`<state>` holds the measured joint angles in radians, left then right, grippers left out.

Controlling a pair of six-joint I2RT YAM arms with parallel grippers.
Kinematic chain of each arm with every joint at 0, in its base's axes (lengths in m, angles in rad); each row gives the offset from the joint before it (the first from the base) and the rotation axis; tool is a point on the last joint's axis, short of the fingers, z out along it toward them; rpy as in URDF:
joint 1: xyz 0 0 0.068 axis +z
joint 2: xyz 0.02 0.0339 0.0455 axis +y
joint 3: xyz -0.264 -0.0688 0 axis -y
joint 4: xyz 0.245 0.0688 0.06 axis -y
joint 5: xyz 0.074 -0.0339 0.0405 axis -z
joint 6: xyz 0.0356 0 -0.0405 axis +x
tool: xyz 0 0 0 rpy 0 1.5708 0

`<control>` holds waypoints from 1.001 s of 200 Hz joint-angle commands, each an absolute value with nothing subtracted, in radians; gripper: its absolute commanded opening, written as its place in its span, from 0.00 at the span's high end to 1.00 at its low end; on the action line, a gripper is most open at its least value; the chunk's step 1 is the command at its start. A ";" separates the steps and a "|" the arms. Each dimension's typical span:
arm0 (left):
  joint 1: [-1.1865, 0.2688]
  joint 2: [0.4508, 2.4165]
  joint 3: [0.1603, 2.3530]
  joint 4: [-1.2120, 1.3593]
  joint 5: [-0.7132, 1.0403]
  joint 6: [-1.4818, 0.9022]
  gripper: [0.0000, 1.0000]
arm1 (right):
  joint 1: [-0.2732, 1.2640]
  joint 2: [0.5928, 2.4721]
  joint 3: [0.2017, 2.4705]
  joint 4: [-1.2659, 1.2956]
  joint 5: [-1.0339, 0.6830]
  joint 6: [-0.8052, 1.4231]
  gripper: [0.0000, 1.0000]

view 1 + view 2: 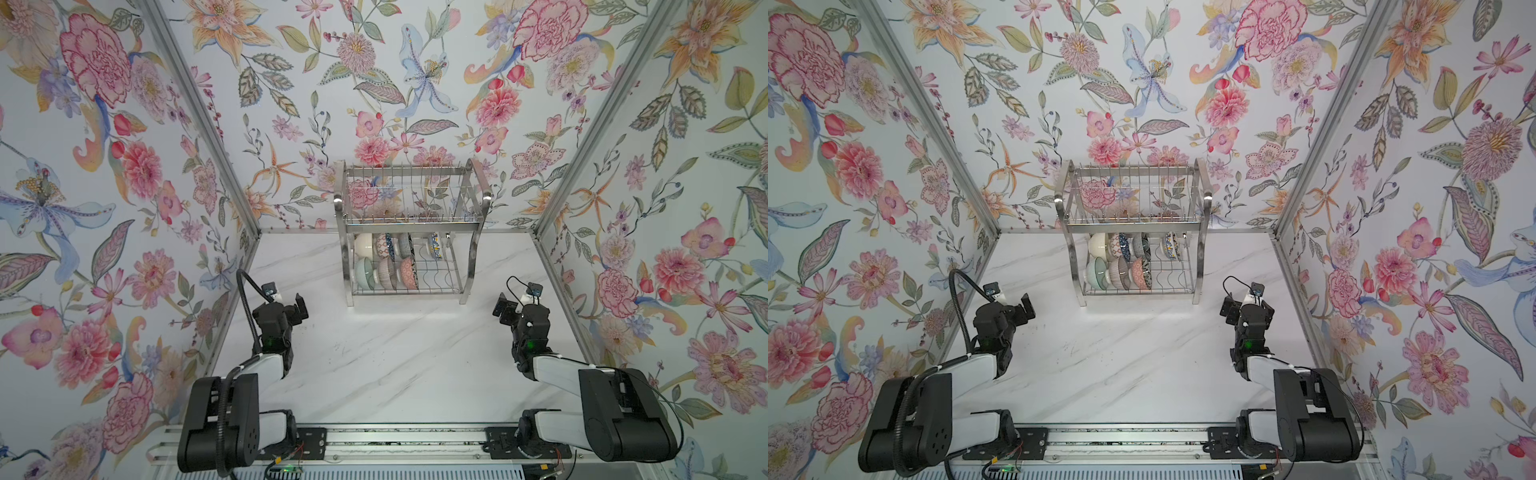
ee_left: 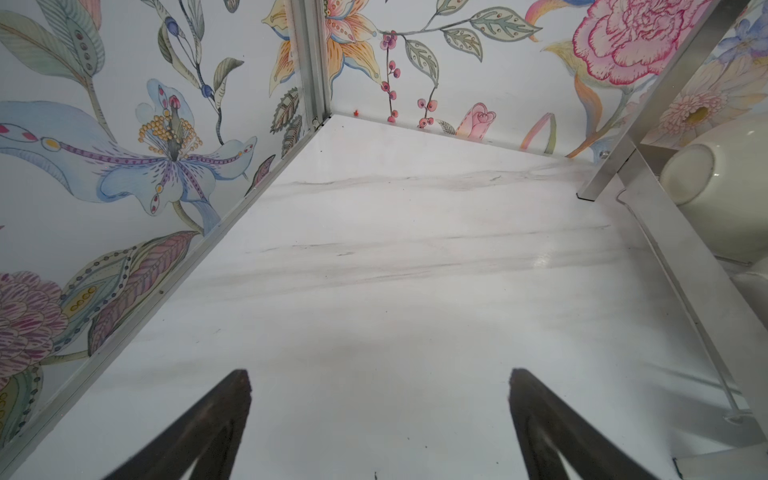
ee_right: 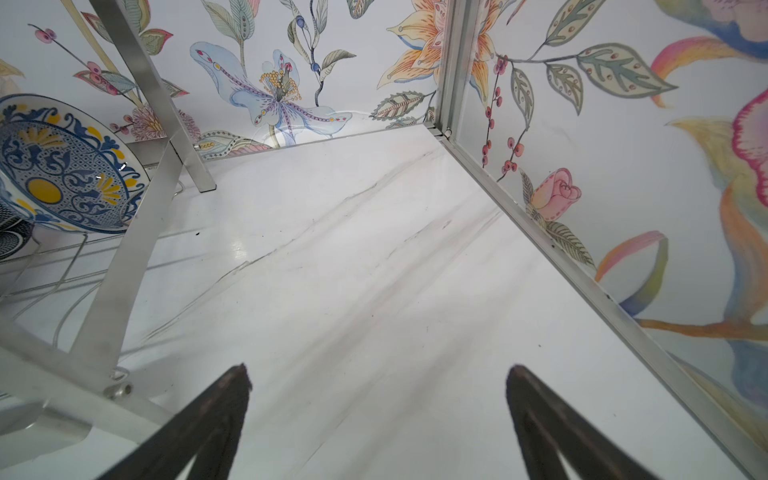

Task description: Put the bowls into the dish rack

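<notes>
Looking across, we see our left gripper spread wide and empty above the marble table. The dish rack stands at the back, the bowls on edge in its lower shelf. Our right gripper gapes wide, holding nothing.

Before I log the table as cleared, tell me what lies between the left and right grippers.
Nothing: only bare marble tabletop between left gripper and right gripper, in both top views.
</notes>
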<state>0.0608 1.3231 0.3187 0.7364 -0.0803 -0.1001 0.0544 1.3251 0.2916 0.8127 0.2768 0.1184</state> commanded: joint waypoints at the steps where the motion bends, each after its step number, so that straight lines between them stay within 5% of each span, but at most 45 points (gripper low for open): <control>1: 0.068 1.354 0.314 0.883 -0.069 -0.056 0.01 | 0.046 1.332 0.294 0.863 0.273 0.100 0.03; 85: 0.019 1.495 0.342 1.014 -0.063 -0.002 0.01 | -0.006 1.530 0.225 1.224 0.237 0.059 0.02; 200: -0.022 1.555 0.288 1.187 -0.129 0.036 0.01 | -0.056 1.546 0.292 1.106 0.203 0.111 0.01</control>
<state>-0.0200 1.5486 0.2989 1.1431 -0.1081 0.0200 -0.0677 1.5486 0.2855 1.1110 0.1982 0.1047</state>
